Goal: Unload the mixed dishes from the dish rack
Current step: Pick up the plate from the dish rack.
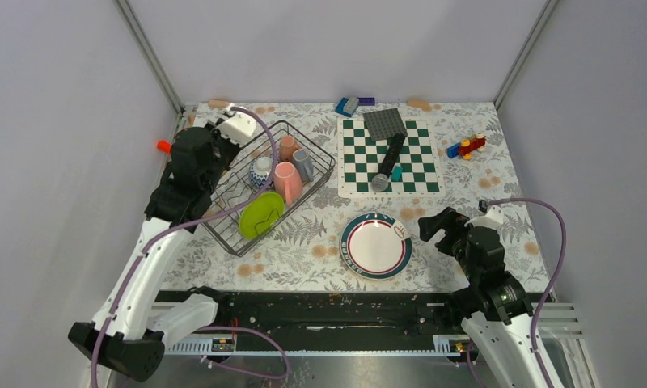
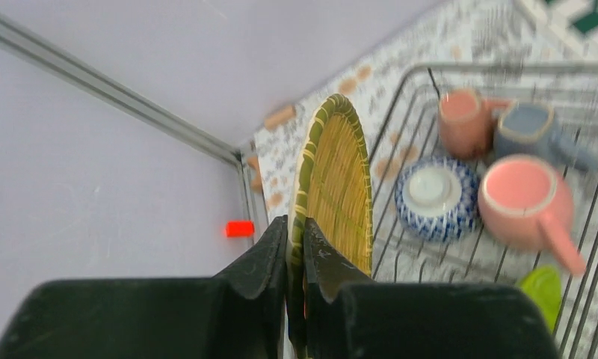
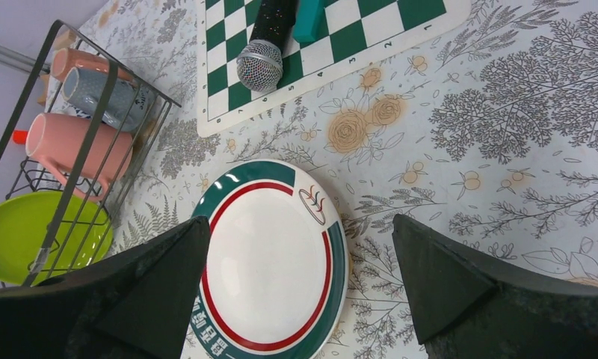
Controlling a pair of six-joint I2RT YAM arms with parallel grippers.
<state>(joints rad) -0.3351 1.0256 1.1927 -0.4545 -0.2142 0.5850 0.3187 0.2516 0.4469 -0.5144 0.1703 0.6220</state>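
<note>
**Dish rack unloading: one plate out, a second in the grip**

1. Left gripper [image 2: 296,228]: clamped on the rim of the yellow-orange plate [image 2: 341,179], which stands on edge between the two fingers. It sits at the left end of the dish rack [image 1: 308,145], in the upper left of the overhead view. We cannot tell whether the plate's lower edge is clear of the dividers, because the wrist hides it from above.
2. Right gripper [image 3: 300,224]: jaws spread wide and holding nothing, poised just beside the right edge of the white plate [image 1: 375,246].
3. Unloaded: only the white plate, lying flat on the desk [image 1: 304,242] at lower centre of the overhead view.
4. Left in the rack:
   - the lime-green plate [image 1: 260,215], leaning at the lower end;
   - the large pink mug [image 1: 287,181];
   - the small pink mug [image 1: 288,147];
   - the grey mug [image 1: 303,164];
   - the blue bowl [image 1: 261,171].
5. Progress, in our judgement: early. One piece of seven is out, one is in hand, and five are untouched.
6. Appearance:
   - The yellow-orange plate has a ribbed, woven-looking face and a green banded rim.
   - The white plate is glossy, with a green band, a red ring and a small emblem near the edge.
   - The lime-green plate is plain and shiny.
   - The three mugs stand upside down.
   - The bowl shows a white foot ring to the wrist camera, so it seems tipped or overturned.
</note>
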